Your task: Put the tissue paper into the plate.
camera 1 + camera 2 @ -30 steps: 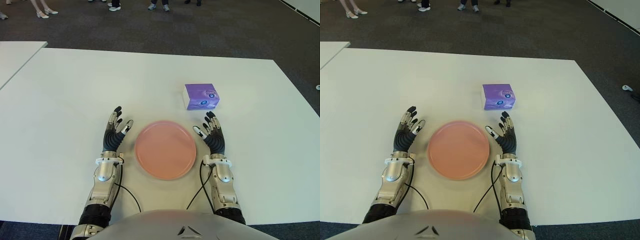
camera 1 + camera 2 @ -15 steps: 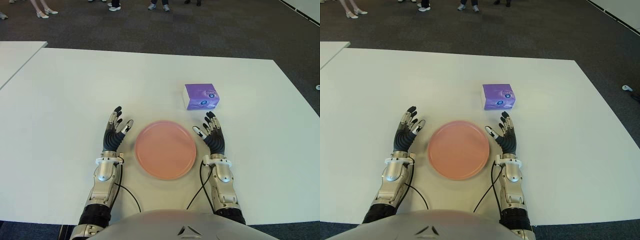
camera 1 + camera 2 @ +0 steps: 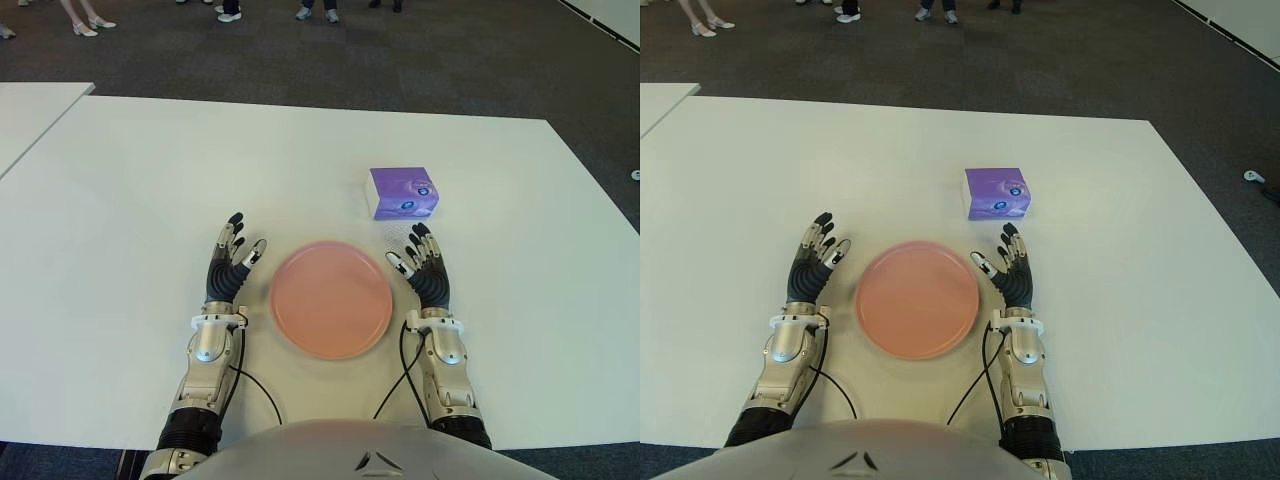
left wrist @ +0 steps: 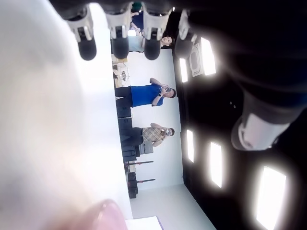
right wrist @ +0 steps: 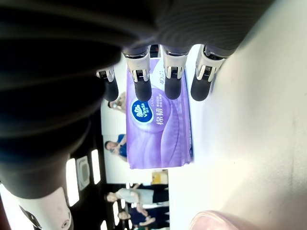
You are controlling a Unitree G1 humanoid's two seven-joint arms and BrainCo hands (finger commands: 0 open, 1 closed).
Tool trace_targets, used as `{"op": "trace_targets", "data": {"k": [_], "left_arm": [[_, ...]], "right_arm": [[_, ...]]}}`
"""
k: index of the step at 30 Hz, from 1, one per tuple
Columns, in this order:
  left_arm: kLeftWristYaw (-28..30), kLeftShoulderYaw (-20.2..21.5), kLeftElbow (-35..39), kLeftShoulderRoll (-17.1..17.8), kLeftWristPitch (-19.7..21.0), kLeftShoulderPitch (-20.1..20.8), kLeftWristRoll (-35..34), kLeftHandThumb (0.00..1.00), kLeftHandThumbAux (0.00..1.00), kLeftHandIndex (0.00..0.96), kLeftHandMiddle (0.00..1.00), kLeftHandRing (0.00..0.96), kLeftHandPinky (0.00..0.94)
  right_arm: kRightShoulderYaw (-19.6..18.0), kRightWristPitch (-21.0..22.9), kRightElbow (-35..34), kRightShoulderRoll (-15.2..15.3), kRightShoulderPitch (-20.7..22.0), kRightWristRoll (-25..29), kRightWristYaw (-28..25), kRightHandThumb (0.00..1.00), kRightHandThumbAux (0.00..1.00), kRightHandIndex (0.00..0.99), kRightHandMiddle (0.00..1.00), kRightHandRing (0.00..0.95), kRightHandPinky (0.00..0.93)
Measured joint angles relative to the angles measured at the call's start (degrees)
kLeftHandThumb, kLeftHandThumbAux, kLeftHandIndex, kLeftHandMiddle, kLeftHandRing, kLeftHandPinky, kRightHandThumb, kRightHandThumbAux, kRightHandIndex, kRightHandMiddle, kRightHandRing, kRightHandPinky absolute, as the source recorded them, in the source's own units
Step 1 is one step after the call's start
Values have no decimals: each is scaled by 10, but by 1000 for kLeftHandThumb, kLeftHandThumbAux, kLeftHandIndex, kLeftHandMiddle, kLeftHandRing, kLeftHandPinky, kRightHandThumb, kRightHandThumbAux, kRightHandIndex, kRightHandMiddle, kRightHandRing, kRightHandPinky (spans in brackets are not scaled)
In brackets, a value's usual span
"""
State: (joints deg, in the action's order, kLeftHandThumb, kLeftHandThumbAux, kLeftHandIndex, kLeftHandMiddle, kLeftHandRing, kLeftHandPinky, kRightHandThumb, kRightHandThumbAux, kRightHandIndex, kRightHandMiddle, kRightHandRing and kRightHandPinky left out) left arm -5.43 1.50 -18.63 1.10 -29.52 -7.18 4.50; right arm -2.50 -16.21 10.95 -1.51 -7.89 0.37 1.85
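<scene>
1. A round pink plate (image 3: 331, 299) lies on the white table (image 3: 120, 200), close to the robot's edge; nothing is on it.
2. The purple tissue paper pack (image 3: 403, 192) sits on the table beyond the plate and toward the robot's right, apart from the plate's rim; neither hand holds it.
3. The right hand (image 3: 424, 268) shows just beside the plate's right rim, fingers extended and loosely spread, grasping nothing; its fingertips (image 5: 139, 88) point toward the pack, which stands a short way ahead of them, not touching.
4. The left hand (image 3: 231, 262) shows just beside the plate's left rim, fingers also straight and relaxed, holding nothing; its wrist view shows the fingertips (image 4: 87, 48) free over the bare tabletop.
5. Black cables (image 3: 258, 385) run from both forearms back toward the robot's body.
6. Beyond the table's far edge, feet of several people (image 3: 88, 22) stand on dark carpet (image 3: 450, 60); a second white table (image 3: 30, 110) shows at the left.
</scene>
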Motion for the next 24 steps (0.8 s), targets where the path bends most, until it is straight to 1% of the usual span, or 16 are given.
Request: {"op": "trace_targets", "data": {"k": [17,24], "left_arm": [[0,1,-1,-1,-1,0,-1,0,560,0,0,0,0],[0,2,-1,-1,-5,-1,-1,0,557,0,0,0,0]], "right_arm": [[-2,0,2,3,1,2,-5,148,710,0,6,0,19],[-2,0,4,3,3,4,-9,156,712,0,10,0,32]]}}
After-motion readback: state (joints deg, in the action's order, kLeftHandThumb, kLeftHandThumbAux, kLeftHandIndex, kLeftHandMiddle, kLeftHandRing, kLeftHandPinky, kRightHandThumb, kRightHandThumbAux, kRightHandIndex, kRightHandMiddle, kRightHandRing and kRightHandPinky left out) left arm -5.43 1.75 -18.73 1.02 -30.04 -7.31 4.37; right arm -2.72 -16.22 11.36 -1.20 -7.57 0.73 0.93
